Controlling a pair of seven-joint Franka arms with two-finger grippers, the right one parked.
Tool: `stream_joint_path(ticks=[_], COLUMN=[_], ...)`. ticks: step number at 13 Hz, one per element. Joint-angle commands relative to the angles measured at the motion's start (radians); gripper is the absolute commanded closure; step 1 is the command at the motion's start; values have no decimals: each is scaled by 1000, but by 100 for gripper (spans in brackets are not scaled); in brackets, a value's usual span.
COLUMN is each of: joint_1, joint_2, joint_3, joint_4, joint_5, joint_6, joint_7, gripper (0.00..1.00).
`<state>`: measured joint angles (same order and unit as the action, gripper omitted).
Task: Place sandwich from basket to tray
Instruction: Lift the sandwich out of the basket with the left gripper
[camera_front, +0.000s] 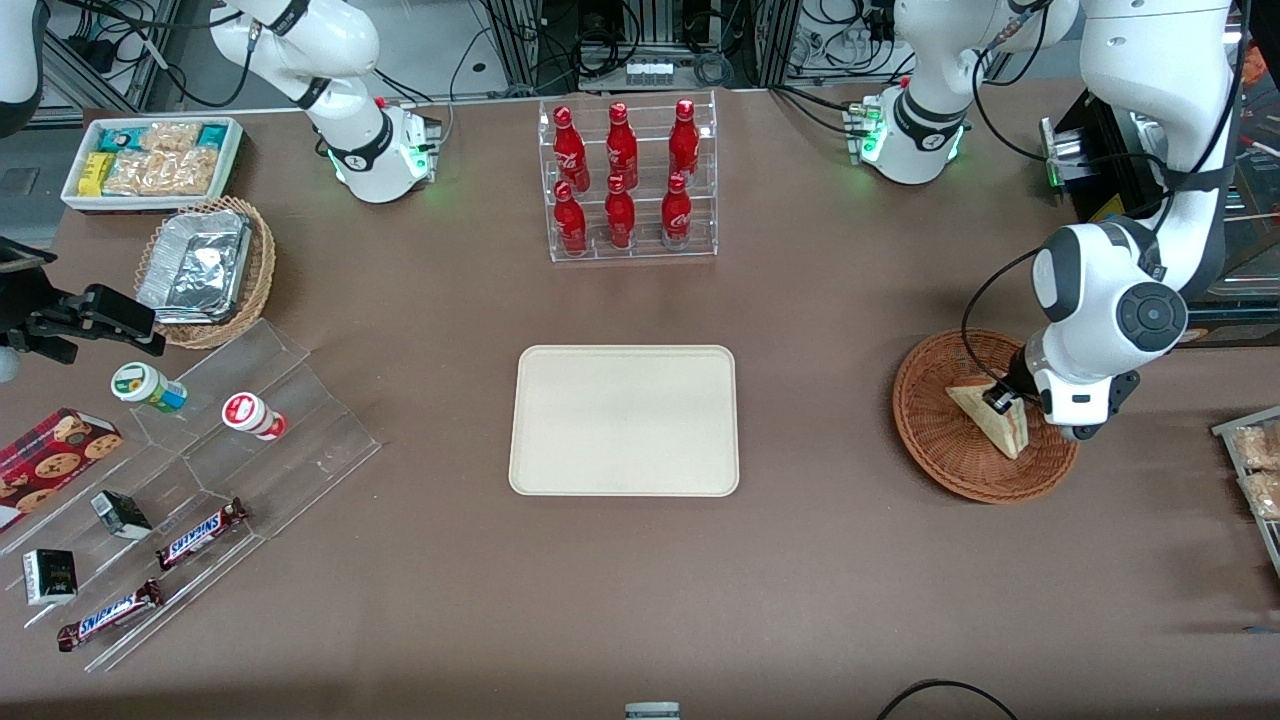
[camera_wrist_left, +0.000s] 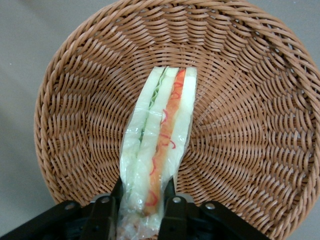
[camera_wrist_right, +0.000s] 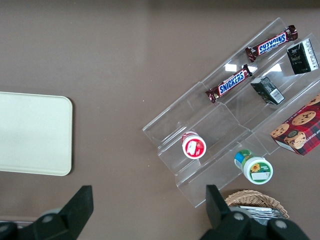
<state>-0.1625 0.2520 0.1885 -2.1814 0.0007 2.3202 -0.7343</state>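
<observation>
You see basket (camera_front: 950, 450): holds sandwich (camera_front: 990, 415) | gripper (camera_front: 1000, 398): in basket, fingers (camera_wrist_left: 102, 215) grasping sandwich end | tray (camera_front: 625, 480): bare on counter (camera_front: 820, 560)

A brown table (camera_front: 820, 560) carried the goods.
The cream tray (camera_front: 623, 420) lay flat in the middle of the table, and a clear rack of red bottles (camera_front: 628, 180) stood farther from the front camera. The reddish basket (camera_front: 940, 440) sat toward the working arm's end; over it the gripper (camera_front: 1000, 398) pinched the sandwich (camera_front: 995, 420) from both sides. Toward the parked arm's end stood a stepped clear display (camera_front: 300, 420), a tan wicker basket (camera_front: 255, 270) and a white bin (camera_front: 232, 150).
</observation>
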Motion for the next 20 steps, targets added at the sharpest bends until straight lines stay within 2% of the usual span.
stream_joint_path(ticks=[1, 5, 8, 13, 20], joint_1=[-3, -49, -119, -277, -408], joint_2=[-54, -103, -105, -105, -82], joint_3=[8, 2, 0, -1, -3], joint_4=[8, 239, 368, 452, 520], joint_5=[18, 21, 15, -25, -88], joint_6=[-34, -380, -507, -542, -527], joint_7=[35, 82, 108, 115, 112], gripper=[100, 100, 100, 100, 100])
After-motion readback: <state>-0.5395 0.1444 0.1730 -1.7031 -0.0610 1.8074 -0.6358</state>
